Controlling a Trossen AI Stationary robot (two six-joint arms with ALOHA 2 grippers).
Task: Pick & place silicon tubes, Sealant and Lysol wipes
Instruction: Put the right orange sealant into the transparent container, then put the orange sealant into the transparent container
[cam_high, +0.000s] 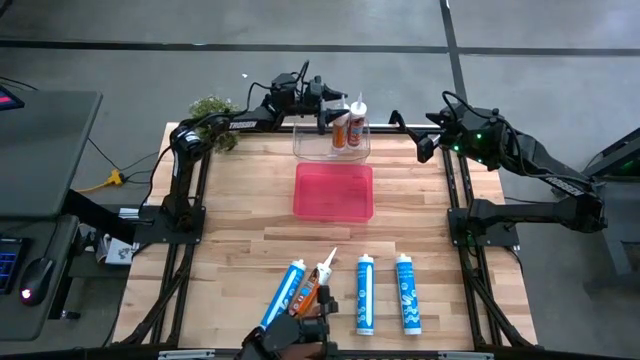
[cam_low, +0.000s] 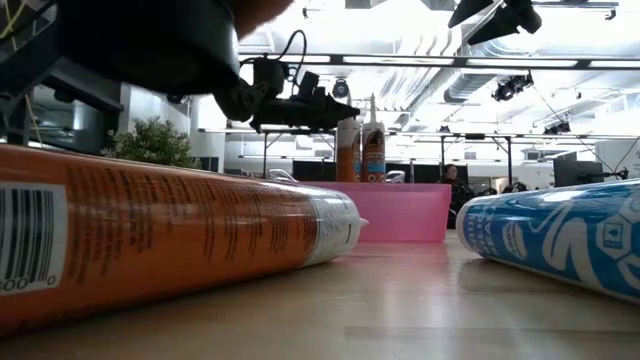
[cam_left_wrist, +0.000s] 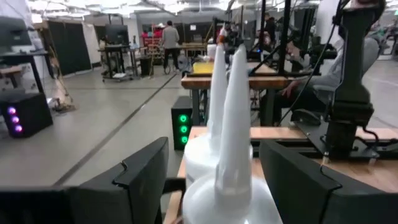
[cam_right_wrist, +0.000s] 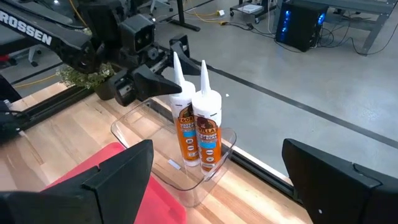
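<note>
Two orange sealant tubes (cam_high: 347, 126) are standing upright, nozzles up, in the clear bin (cam_high: 308, 146) at the table's far edge. The left gripper (cam_high: 328, 112) is hovering beside them, fingers spread wide around one white nozzle (cam_left_wrist: 234, 118), not gripping it. The right gripper (cam_high: 428, 140) is waiting near the table's far right corner, fingers wide apart and empty. A pink tray (cam_high: 334, 190) is sitting mid-table. Near the front edge, three blue tubes (cam_high: 405, 293) and one orange tube (cam_high: 312, 285) are lying flat.

Left gripper (cam_high: 330, 108) fingers spread; right gripper (cam_high: 418, 135) fingers parted, idle.
</note>
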